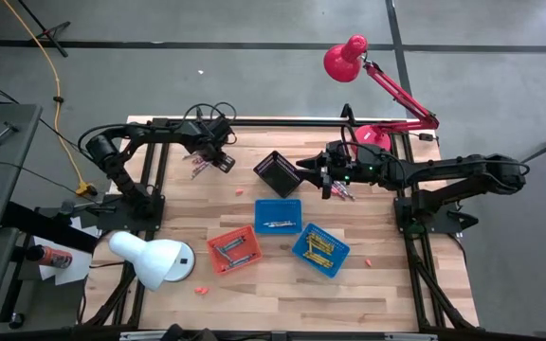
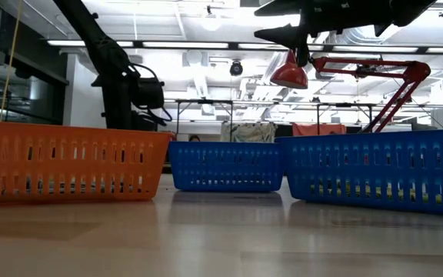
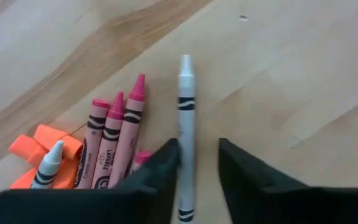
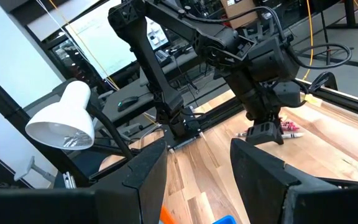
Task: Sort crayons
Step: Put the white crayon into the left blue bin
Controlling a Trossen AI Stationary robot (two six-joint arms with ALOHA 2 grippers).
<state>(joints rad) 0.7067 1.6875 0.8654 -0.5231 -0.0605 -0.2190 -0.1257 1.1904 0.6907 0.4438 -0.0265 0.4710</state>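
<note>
The grey crayon (image 3: 186, 124) lies flat on the worktop (image 3: 291, 74) beside three pink crayons (image 3: 114, 140), between our left gripper (image 3: 196, 163) jaws, which straddle it with a gap on one side. We should close squarely and lift straight. Our right gripper (image 4: 197, 171) waits mid-table, jaws apart.
</note>
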